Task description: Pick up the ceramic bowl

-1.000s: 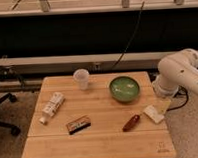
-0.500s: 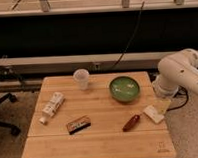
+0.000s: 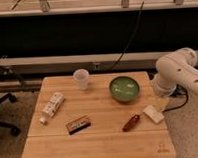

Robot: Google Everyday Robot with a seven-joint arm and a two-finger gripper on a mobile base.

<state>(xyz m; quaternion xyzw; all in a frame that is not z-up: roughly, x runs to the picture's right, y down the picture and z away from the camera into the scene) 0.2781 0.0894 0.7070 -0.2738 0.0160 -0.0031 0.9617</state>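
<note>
The ceramic bowl (image 3: 124, 87) is round, shallow and glossy green. It sits upright on the wooden table (image 3: 101, 143), towards the back right. My white arm (image 3: 180, 74) bends in from the right, beside the table's right edge. My gripper (image 3: 161, 102) hangs low under the arm at that edge, to the right of the bowl and a little nearer the front. It is apart from the bowl and holds nothing that I can see.
A clear plastic cup (image 3: 81, 78) stands at the back, left of the bowl. A white packet (image 3: 51, 107) lies at the left. A brown bar (image 3: 78, 124), a reddish-brown item (image 3: 131, 122) and a pale packet (image 3: 153, 113) lie nearer the front. An office chair (image 3: 1, 106) stands to the left.
</note>
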